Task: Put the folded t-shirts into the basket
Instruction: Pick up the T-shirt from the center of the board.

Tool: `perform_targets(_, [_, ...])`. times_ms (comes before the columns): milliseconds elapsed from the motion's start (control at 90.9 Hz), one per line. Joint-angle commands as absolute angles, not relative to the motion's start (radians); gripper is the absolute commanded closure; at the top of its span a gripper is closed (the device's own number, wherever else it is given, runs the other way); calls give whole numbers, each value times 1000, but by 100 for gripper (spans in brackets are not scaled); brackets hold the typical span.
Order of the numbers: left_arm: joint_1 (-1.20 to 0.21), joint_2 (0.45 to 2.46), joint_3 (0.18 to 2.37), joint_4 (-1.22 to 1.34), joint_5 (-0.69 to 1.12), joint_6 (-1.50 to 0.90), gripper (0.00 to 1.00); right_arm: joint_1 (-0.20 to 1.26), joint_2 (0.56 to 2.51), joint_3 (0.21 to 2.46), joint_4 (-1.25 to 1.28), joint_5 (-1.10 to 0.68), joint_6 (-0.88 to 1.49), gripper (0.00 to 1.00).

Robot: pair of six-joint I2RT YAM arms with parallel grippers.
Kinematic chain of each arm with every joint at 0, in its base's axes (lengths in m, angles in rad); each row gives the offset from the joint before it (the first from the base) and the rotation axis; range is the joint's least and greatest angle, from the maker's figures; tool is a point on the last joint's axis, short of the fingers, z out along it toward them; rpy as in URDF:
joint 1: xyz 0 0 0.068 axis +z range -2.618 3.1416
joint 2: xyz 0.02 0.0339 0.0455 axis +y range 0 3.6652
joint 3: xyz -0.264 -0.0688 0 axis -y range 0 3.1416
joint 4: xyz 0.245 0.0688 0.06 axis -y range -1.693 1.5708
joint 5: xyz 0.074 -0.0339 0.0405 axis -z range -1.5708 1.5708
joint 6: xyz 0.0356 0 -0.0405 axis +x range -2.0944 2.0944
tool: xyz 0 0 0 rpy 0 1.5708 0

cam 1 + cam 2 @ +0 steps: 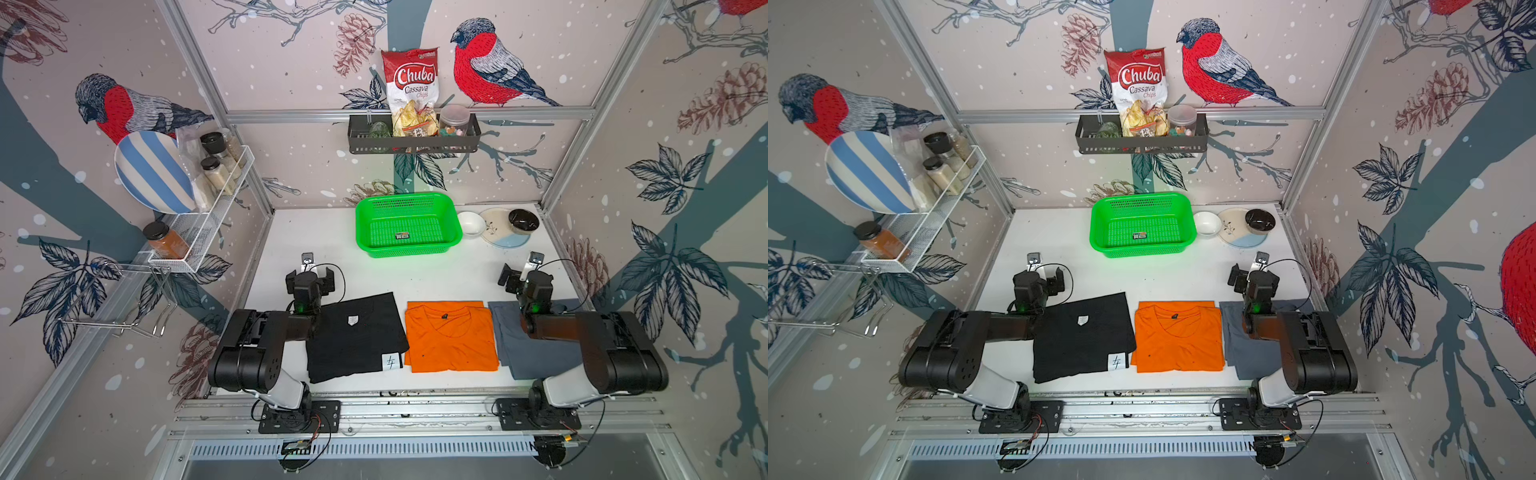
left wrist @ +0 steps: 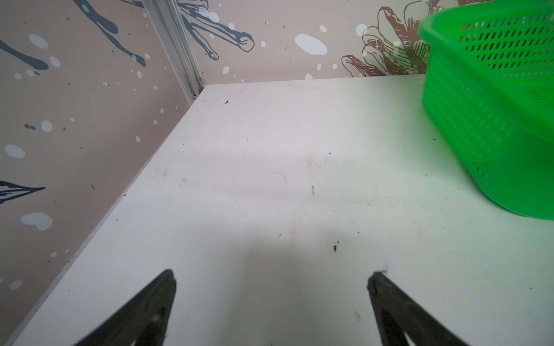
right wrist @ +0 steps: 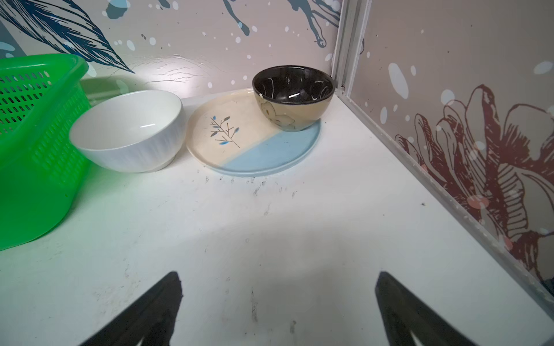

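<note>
Black shirt point(image 1: 353, 336), orange shirt point(image 1: 451, 338), grey shirt point(image 1: 523, 357) lay rowed up near; basket point(image 1: 415, 248) sat far-centre, likely reachable by either arm. Left claw point(image 2: 271, 275) and right claw point(image 3: 277, 278) gaped, empty.

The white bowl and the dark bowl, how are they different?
The white bowl is white all over with fine ribs outside; the dark bowl is glossy black inside and tan outside. The white bowl stands on the table beside the green basket; the dark bowl stands on the cream and blue plate. Both are upright, round and look empty.
</note>
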State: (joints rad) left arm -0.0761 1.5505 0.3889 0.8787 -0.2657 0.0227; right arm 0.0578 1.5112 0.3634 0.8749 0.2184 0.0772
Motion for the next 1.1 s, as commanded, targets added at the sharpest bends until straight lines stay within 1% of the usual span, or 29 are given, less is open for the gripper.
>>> perform_targets(0, [-80,1549,386,902,-278,31,1,58,1509,368,878,227,81,0])
perform_targets(935, [-78,1548,387,900,-273,30,2,56,1501,372,885,239,88,0])
perform_targets(1001, [-79,1546,383,904,-260,37,1,57,1436,418,757,281,102,0])
perform_targets(1045, [-78,1538,382,903,-230,50,2,57,1371,487,552,307,126,0])
perform_targets(1089, [-79,1527,384,888,-204,61,2,57,1324,551,415,338,147,0])
